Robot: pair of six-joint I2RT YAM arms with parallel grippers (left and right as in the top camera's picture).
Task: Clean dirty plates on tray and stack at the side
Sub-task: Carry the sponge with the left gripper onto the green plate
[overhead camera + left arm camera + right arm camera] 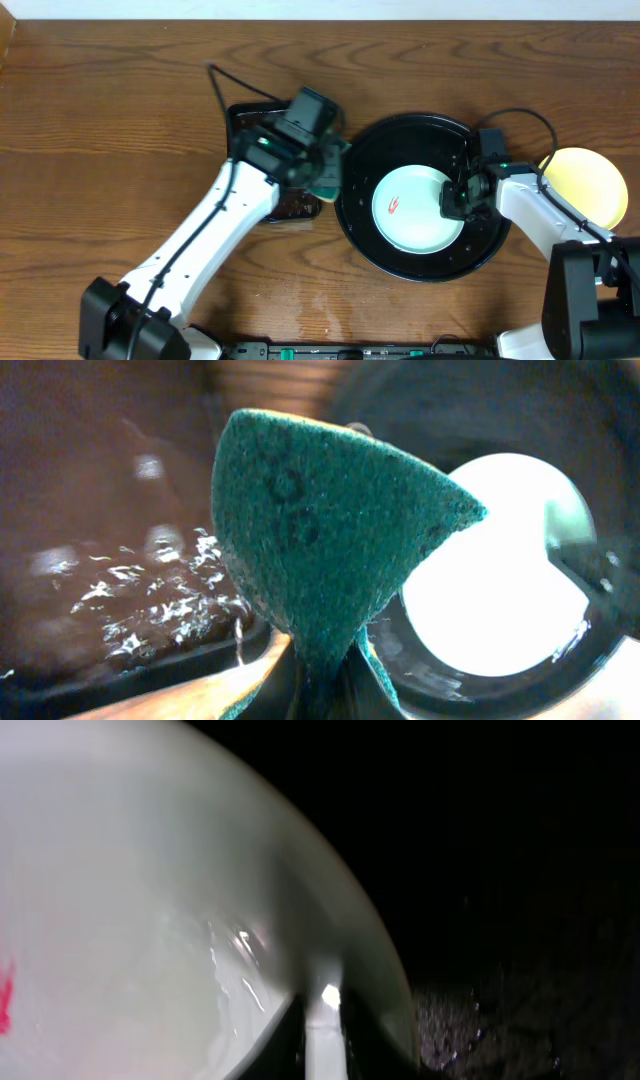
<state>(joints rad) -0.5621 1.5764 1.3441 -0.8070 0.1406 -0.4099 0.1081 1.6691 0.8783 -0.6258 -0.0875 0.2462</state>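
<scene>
A pale mint-white plate (415,210) with a small red smear lies in the large round black tray (420,265). My right gripper (455,198) is shut just inside this plate's right rim; the right wrist view shows the rim (150,900) to the right of my fingers (322,1030). My left gripper (325,172) is shut on a teal sponge (320,530) and holds it over the tray's left rim, next to the plate (490,560). A yellow plate (588,185) lies on the wooden table to the right of the tray. A third plate is not in view.
A smaller rectangular black tray (285,205), wet inside, stands left of the round tray under my left arm. A black cable (235,85) runs behind it. Bare wood-grain tabletop (100,150) stretches to the left and along the back.
</scene>
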